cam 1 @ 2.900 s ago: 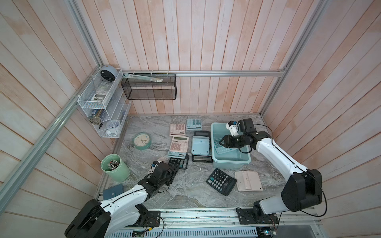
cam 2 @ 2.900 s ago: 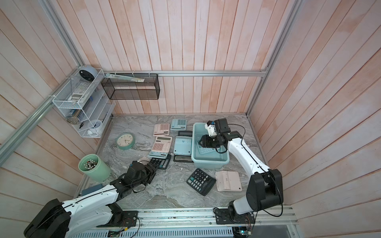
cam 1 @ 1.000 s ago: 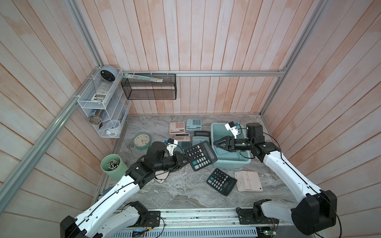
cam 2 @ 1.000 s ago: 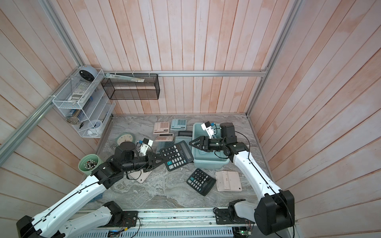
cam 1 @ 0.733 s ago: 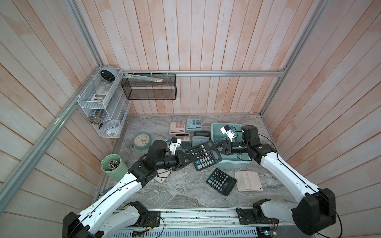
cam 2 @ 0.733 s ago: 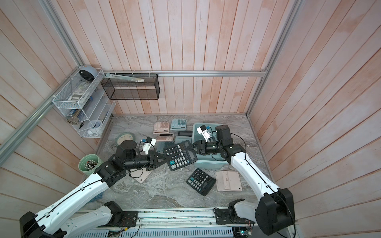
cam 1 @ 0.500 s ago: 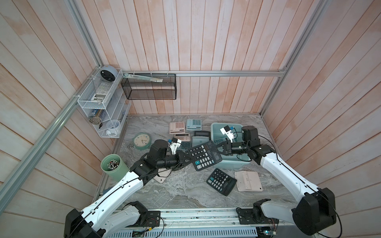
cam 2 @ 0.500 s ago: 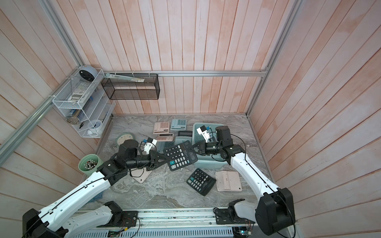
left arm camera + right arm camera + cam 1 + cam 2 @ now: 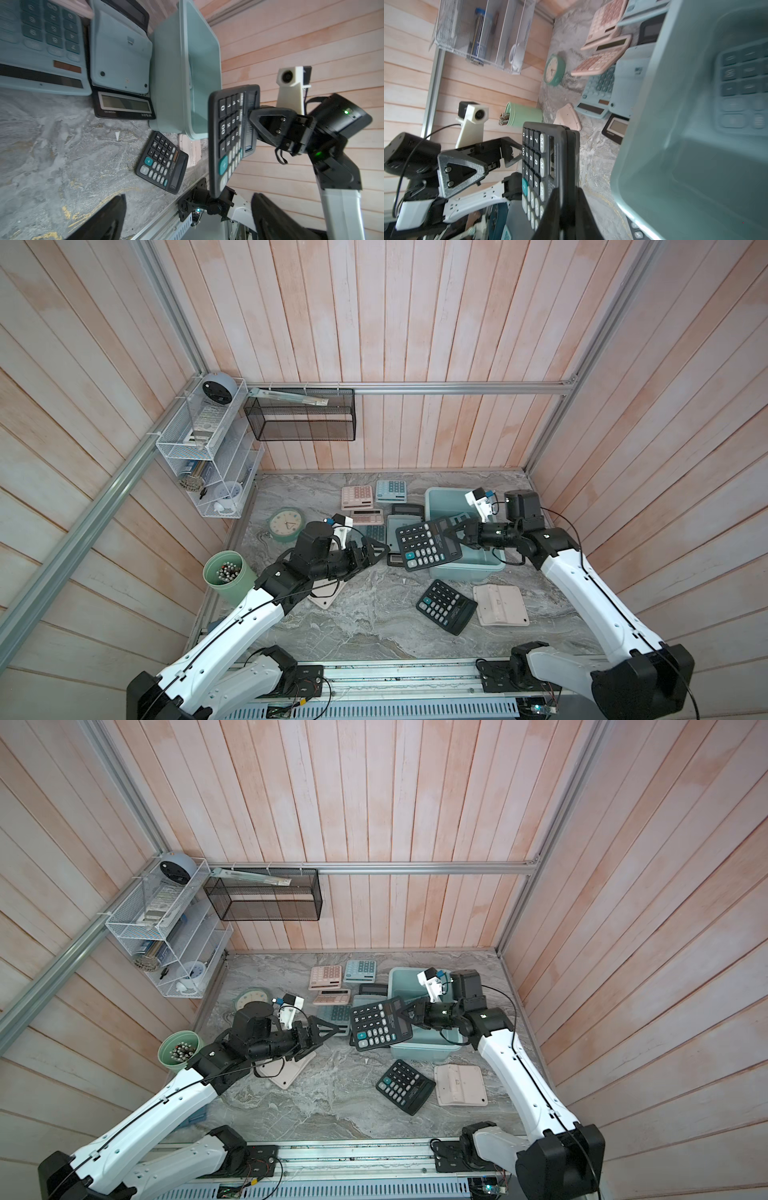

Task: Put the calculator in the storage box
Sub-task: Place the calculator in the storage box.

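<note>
Grey marbled tabletop (image 9: 365,626), pink plank walls on three sides

Nearest the front rail: loose black calculator (image 9: 446,612), keys up, with a pale pink calculator (image 9: 500,605) face down just beside it. Both lie flat on the slab.

Mid-table: left gripper (image 9: 380,551) has its jaws spread wide and empty. It points toward the held calculator (image 9: 426,545) but is clear of it.

Held calculator: black, teal plus key, off the table and tilted. Its display end is pinched by the right gripper (image 9: 455,536), whose jaws are narrow and clamped on that edge.

In both top views its body overlaps the near left side of the storage box (image 9: 465,571). It is not inside yet.

Right wrist view: a teal calculator (image 9: 745,83) appears to lie on the box floor.

Beyond: far pink calculator (image 9: 357,496) and others near the back edge. Black mesh basket (image 9: 301,425) on the rear wall.

Progress, my reading: pick-up done, and the calculator hangs from the right arm alone. Left to do: carry it over the opening, lower it, let go. If all are meant, several calculators on the table are not yet stored
</note>
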